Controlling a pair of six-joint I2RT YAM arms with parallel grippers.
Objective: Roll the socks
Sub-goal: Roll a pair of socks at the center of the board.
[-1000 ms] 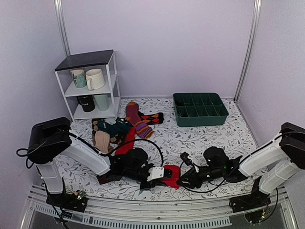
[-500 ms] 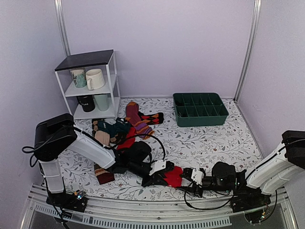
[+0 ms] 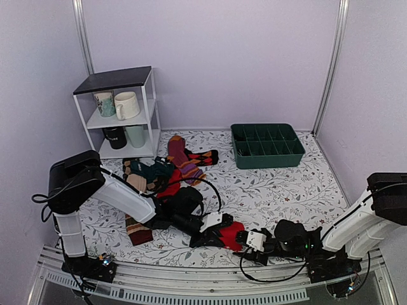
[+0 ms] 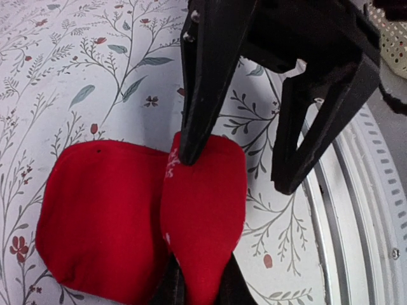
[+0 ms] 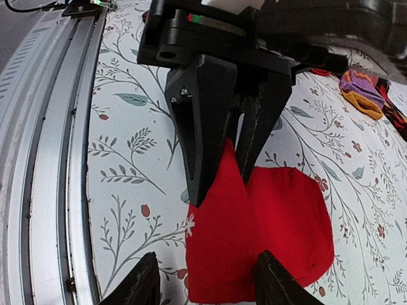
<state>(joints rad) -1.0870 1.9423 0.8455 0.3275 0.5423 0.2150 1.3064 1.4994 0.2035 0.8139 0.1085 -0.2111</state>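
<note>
Bright red knit socks [image 4: 127, 216] at near edge of floral-print table [image 3: 273, 190]: left gripper [image 4: 197, 289] pinches the fold, right gripper [image 5: 210, 270] spread alongside. Clamp both layers before rolling.

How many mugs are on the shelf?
4: patterned mug and cream mug on the white rack's middle shelf; black mug and pale green mug on its bottom shelf.

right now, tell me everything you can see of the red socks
The socks are bright red knit with a few white flecks, folded into a two-lobed bundle on the floral table near its front rail. The left gripper is shut on a raised fold; the right gripper stands open at the bundle's edge, one fingertip touching it.
</note>
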